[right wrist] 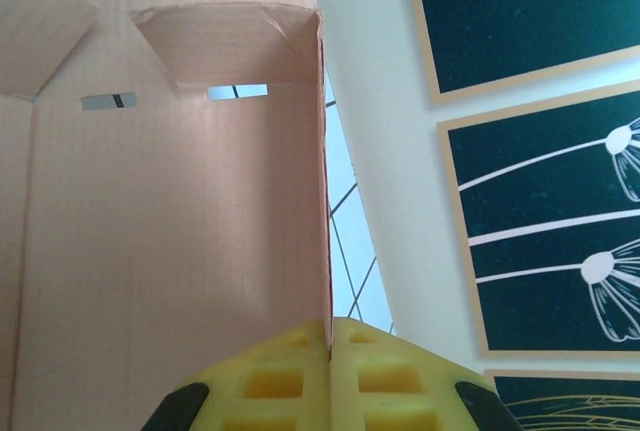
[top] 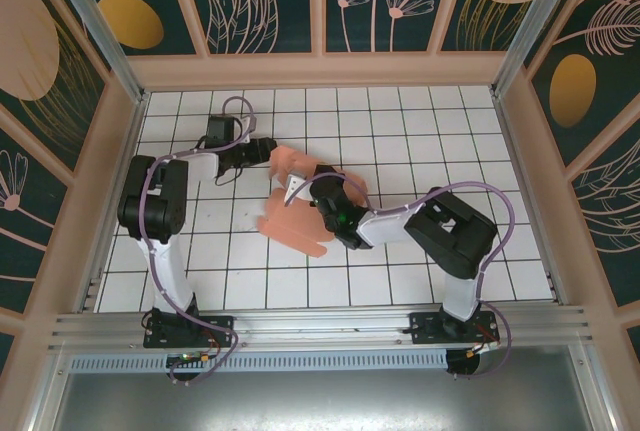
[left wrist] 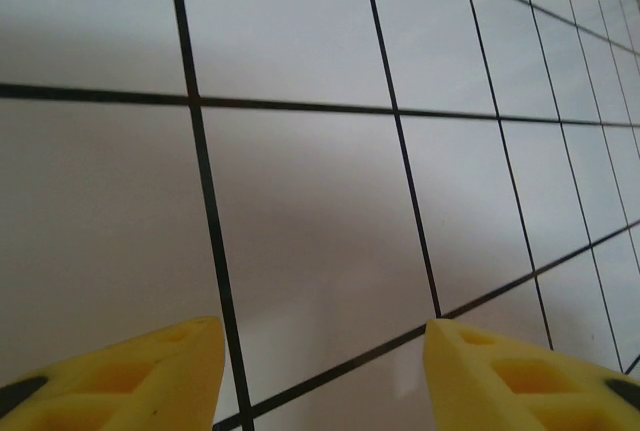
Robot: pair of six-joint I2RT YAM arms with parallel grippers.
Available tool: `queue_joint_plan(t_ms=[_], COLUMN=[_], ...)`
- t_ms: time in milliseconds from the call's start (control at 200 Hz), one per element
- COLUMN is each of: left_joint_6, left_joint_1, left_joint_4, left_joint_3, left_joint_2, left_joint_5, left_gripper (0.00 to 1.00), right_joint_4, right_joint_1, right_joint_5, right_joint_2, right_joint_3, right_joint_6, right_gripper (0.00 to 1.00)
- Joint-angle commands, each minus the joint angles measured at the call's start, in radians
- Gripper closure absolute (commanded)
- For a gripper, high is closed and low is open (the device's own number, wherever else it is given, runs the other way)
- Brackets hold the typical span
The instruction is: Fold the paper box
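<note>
Paper box point(top: 285, 223) sits about mid-tabletop, a touch toward the left edge, partly folded, with one wall standing up. The right pincer point(top: 298, 191) is right on it. From the right wrist, that pincer point(right wrist: 328, 341) has its yellow fingers pressed together on the upright edge of the card point(right wrist: 170, 251), so the wall is firmly pinched. Over by the box's far-left flap hovers the left pincer point(top: 262, 149), just beside the card but not touching it. From its own wrist the left pincer point(left wrist: 325, 371) has its fingertips apart, with nothing between them but bare tiles. So the box lies to that pincer's right, toward the middle, and its fingers aren't lined up on the flap yet. That's the gap to watch. The long axis looks to run slantwise from the far flap toward the near edge, though the right arm covers much of it. The count: one box, two slots in its panel, two pincers, the right one nearer.
</note>
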State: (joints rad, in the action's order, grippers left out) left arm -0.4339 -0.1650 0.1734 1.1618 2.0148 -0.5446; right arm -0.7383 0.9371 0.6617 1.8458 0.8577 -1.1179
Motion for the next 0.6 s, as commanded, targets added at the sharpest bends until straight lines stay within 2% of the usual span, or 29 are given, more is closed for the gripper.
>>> queue_joint_plan(t_ms=[0,55,335,596], left_joint_6=[0.022,0.025,0.045,0.051], left_joint_1=[-0.010,-0.015,-0.047,-0.059], left_joint_4=[-0.040,-0.047,-0.060,-0.037], left_joint_3=[0.027,0.033,0.018,-0.034], left_joint_2=[0.028,0.031,0.012,-0.018], left_joint_5=[-0.047,-0.059,-0.132,-0.159], left_gripper=[0.52,0.55,0.60,0.60], right_joint_4=[0.047,0.051,0.081,0.102], right_joint_1=[-0.012,-0.015,-0.020,-0.024], right_joint_5=[-0.022,-0.021,-0.025,-0.027], right_joint_2=[-0.040,-0.039,-0.024,-0.024], right_joint_3=[0.035,0.040,0.061,0.071], right_joint_6=[0.049,0.050,0.065,0.080], right_gripper=[1.00,1.00,1.00,1.00])
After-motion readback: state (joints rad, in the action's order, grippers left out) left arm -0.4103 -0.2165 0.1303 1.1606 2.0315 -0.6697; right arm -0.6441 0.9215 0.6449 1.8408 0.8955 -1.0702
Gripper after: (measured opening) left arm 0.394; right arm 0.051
